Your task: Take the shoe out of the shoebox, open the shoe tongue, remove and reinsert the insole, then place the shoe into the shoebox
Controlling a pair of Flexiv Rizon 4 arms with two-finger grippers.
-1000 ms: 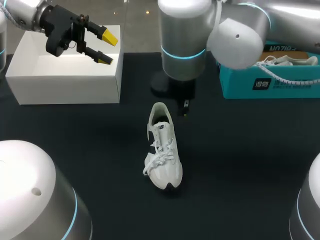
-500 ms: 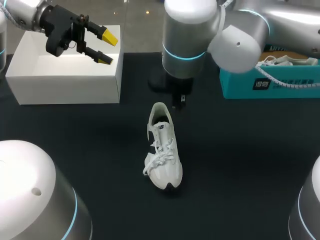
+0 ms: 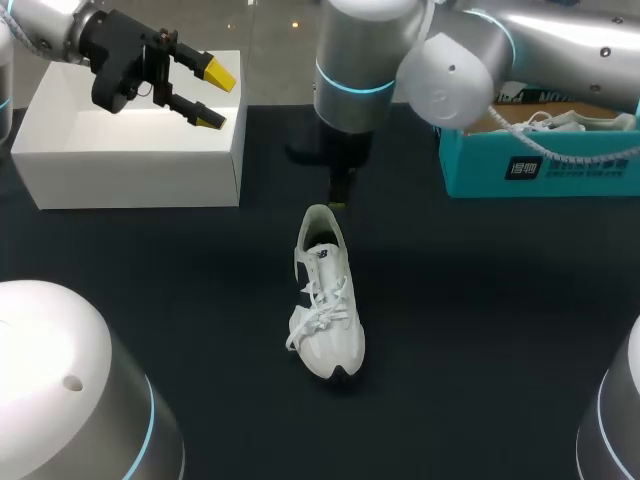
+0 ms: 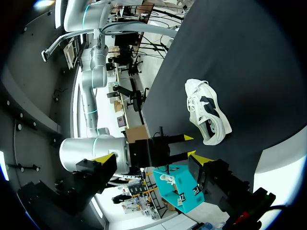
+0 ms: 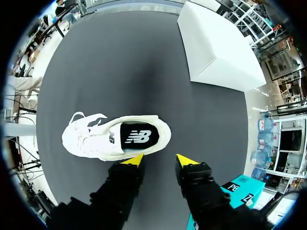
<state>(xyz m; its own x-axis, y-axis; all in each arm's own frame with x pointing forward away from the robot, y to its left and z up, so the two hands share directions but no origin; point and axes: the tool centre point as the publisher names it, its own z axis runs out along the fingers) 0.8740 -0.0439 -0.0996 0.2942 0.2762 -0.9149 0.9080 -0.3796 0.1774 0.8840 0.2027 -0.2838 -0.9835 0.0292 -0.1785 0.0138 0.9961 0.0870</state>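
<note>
Plainly, white logo (image 5: 138,137) on shoe (image 5: 96,140) insole (image 5: 153,135); right claw (image 5: 159,160) spread beside heel (image 5: 166,133).

The left arm (image 3: 40,18) enters at the far left corner. The left claw (image 3: 214,96) is held high, its yellow-tipped fingers spread and empty. The right arm (image 3: 530,35) reaches past the middle, wrist upright. The right claw (image 5: 159,161) points straight down, fingers parted, holding nothing.

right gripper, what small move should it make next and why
Probably ease the right gripper down and forward over the heel of the white sneaker. Its fingers are open and empty just behind that heel, and the insole lies inside, not yet removed.
</note>
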